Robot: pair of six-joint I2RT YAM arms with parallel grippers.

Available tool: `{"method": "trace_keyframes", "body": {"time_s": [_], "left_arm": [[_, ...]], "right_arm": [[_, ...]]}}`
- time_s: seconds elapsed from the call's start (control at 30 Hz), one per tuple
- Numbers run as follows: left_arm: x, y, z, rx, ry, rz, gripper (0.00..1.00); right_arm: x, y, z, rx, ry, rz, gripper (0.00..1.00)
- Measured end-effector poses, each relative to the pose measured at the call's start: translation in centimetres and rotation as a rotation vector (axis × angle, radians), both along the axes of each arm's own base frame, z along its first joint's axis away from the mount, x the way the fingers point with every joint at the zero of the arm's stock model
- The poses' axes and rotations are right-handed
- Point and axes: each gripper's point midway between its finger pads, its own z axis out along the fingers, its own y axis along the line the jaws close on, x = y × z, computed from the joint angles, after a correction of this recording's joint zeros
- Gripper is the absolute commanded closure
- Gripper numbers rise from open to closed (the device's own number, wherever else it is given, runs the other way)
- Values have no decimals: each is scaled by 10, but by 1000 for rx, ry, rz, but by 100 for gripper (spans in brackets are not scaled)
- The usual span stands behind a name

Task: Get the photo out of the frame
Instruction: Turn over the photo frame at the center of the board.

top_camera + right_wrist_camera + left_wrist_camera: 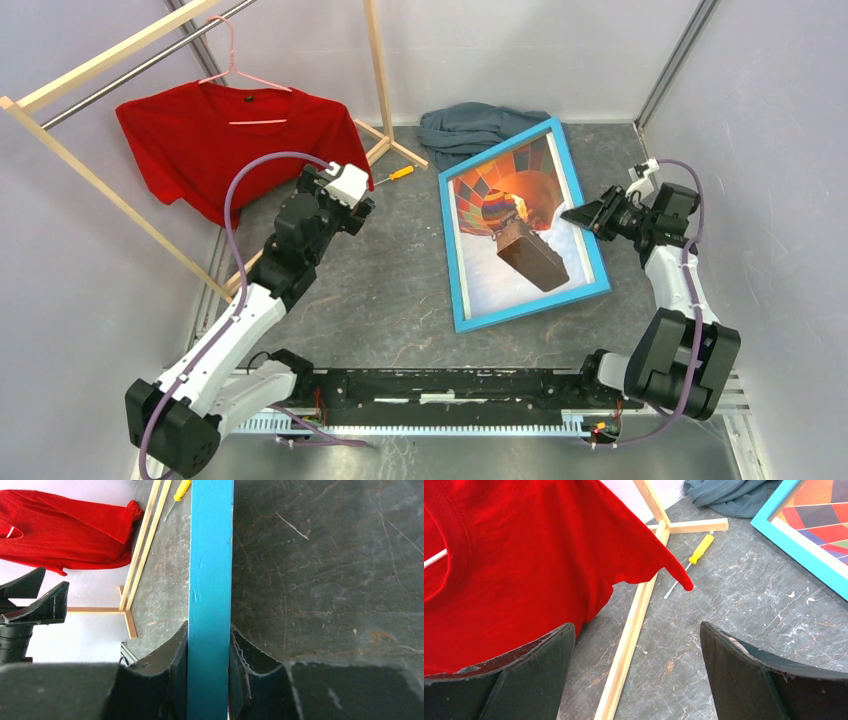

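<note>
**Right claw holds frame on scuffed dark bench**

The right claw (209,630) is clenched on the long edge of the light-blue frame (520,312). The photo (510,230) sits inside it, just beside that claw. The left claw (636,630) hangs released, well apart from the frame, over the dark, marbled, scratched bench (400,290). Ahead of it are a yellow screwdriver (700,549), a wooden rack (639,605) and a red shirt (524,555). Pale grey walls (560,50) close the bench in.
</note>
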Motion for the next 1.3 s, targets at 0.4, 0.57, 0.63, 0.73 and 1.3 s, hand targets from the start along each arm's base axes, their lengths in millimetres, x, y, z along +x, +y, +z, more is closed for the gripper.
{"method": "trace_keyframes", "body": {"time_s": [0.4, 0.57, 0.63, 0.73, 1.3], "left_arm": [[0, -6, -4, -20, 17, -21, 0], [0, -7, -4, -22, 19, -30, 0], [0, -7, -5, -22, 21, -31, 0], [0, -9, -8, -21, 29, -35, 0], [2, -13, -17, -29, 56, -47, 0]], "right_arm": [[-6, -27, -27, 33, 36, -30, 100], [-8, -41, -40, 34, 48, -37, 100], [-11, -47, -46, 24, 58, -45, 100], [-16, -59, -55, 6, 75, -58, 100], [-22, -102, -99, -149, 121, -19, 99]]}}
